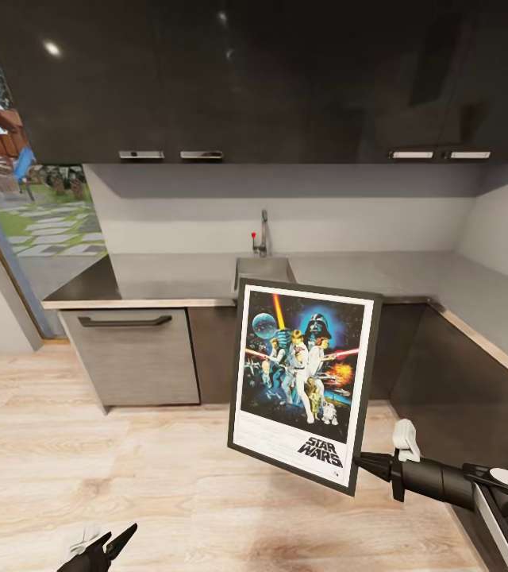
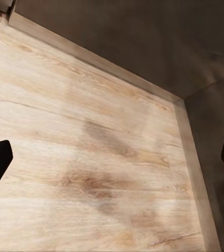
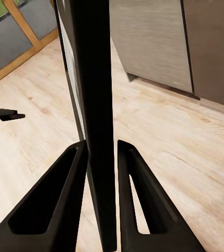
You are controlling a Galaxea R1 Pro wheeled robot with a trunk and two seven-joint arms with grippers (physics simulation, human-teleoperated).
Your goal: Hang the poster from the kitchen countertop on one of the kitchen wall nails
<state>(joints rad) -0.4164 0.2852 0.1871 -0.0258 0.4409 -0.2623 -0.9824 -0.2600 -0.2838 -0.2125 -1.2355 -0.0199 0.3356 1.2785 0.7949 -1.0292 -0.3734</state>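
Note:
The poster [image 1: 302, 373], black-framed with a white border and the STAR WARS logo, hangs tilted in the air in front of the sink cabinet. My right gripper [image 1: 369, 463] is shut on its lower right corner. In the right wrist view the frame's dark edge [image 3: 96, 79] runs between the two fingers of the right gripper [image 3: 101, 152]. The grey kitchen countertop [image 1: 175, 278] lies behind the poster. My left gripper [image 1: 107, 548] hangs low over the floor, open and holding nothing; the left gripper [image 2: 112, 160] has its fingers wide apart. The wall nails are out of view.
Dark upper cabinets [image 1: 246, 79] hang over the counter. A sink [image 1: 263, 270] with a faucet [image 1: 263, 234] sits in the worktop, which turns along the right wall [image 1: 484, 310]. A glass door [image 1: 24, 206] is at left. Wood floor [image 1: 127, 477] lies between me and the cabinets.

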